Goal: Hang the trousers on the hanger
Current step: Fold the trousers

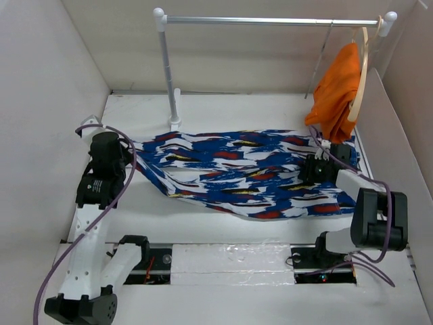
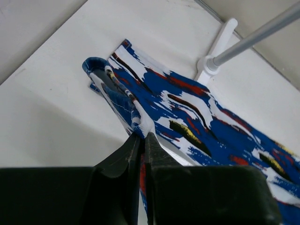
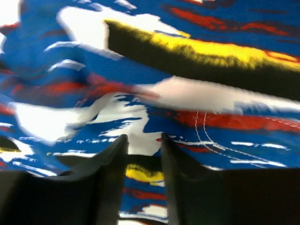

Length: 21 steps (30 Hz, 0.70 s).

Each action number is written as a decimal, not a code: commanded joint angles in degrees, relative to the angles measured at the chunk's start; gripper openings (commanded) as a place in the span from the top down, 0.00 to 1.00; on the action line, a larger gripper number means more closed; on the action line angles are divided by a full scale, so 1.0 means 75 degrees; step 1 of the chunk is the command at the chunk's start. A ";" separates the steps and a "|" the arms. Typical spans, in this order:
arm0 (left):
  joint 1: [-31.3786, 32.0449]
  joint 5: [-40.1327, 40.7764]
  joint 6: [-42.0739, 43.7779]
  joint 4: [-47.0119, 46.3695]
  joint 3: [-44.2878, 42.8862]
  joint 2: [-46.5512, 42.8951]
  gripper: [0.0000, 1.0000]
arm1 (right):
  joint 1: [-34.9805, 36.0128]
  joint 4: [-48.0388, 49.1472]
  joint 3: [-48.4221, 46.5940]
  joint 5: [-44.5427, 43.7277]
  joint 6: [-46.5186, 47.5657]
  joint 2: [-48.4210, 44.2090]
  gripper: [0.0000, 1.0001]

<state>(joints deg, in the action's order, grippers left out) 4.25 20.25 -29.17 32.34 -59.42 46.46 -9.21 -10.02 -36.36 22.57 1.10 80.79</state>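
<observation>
**Blue trousers half-gripped, lift pending**

White surface (image 1: 223, 112) is carrying the trousers (image 1: 243, 172), spread flat; the hanger (image 1: 322, 57) is hanging behind. Left claw (image 2: 142, 136) is pinching their end; right claw (image 3: 143, 140) is moving narrowly open just over cloth. I'm judging next: close, then lift.

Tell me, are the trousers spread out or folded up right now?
Spread out. The trousers lie stretched lengthwise across the table, not bunched or folded, and the left claw is pinching one end.
</observation>
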 commanded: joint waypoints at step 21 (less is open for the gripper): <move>0.2421 -0.0240 0.0572 -0.0175 -0.1663 0.0099 1.00 | -0.4406 -0.3211 0.0618 -0.2950 -0.1343 -0.4505 0.34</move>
<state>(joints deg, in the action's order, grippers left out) 21.41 14.63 -25.93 32.05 -68.20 48.14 -39.27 -34.20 -29.02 3.62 -7.94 44.12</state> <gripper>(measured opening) 0.010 0.655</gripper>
